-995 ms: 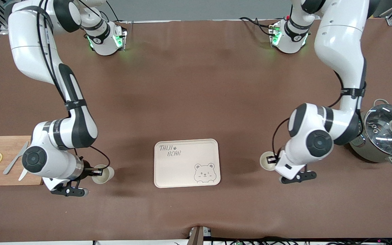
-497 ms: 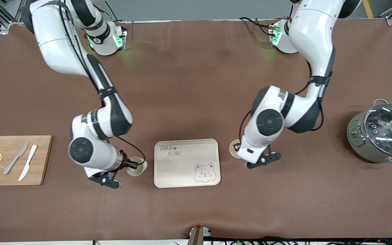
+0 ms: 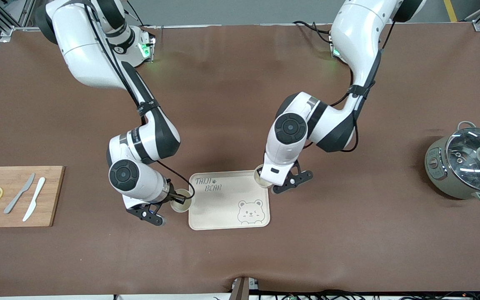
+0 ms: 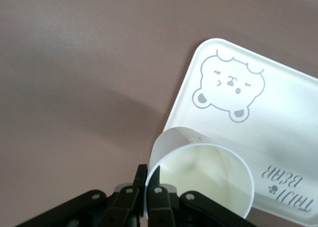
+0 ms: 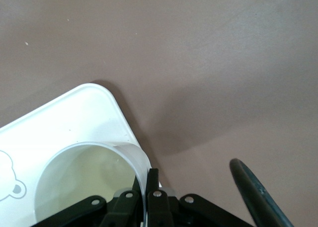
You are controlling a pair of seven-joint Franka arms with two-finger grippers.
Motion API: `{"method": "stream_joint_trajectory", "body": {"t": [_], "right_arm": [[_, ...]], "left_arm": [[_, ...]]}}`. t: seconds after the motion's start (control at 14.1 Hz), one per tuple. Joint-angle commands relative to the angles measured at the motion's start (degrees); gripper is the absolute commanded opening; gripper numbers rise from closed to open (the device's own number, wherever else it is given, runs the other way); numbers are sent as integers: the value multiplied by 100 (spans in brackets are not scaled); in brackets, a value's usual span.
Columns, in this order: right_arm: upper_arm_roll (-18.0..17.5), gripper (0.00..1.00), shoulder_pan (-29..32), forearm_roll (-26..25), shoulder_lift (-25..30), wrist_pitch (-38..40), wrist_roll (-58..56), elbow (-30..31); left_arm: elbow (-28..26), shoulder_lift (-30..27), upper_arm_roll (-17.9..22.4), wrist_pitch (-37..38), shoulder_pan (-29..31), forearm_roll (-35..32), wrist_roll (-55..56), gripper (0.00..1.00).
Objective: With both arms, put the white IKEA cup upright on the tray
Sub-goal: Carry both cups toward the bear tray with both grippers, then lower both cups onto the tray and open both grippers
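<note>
Both arms have swung inward toward the tray (image 3: 227,200) since a second ago, each carrying a white cup upright. Left gripper (image 3: 263,178), fingers pinched on its cup's (image 3: 261,176) rim, over the tray's corner toward the bases; right gripper (image 3: 176,196), pinched likewise on its cup (image 3: 181,203), just beside the tray's edge at the right arm's end.

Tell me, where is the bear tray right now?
The tray lies mid-table, near the front camera, between two held cups: the right gripper's cup at one edge, the left gripper's cup over its corner.
</note>
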State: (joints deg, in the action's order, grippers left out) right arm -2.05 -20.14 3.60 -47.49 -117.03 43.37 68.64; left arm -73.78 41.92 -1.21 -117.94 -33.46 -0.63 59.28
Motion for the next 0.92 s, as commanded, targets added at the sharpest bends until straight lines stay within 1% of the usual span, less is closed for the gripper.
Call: {"method": "stream_joint_trajectory", "body": {"t": [0.0,0.36,0.57,0.85], "right_arm": [[55,0,-140,132,-58,-205,241,17],[55,0,-333,159,-207,-812,427,158],[64,0,-342,132,-295,-839,427,158],[64,0,-368,141,-375,-944,427,158]], "left_arm": [[57,193,59,-186,-99,19,250,0],[56,492,68,-589,-231,1,452,0],[48,650,59,-643,-310,-7,479,0],[4,712,68,-678,-363,-16,541,0]]}}
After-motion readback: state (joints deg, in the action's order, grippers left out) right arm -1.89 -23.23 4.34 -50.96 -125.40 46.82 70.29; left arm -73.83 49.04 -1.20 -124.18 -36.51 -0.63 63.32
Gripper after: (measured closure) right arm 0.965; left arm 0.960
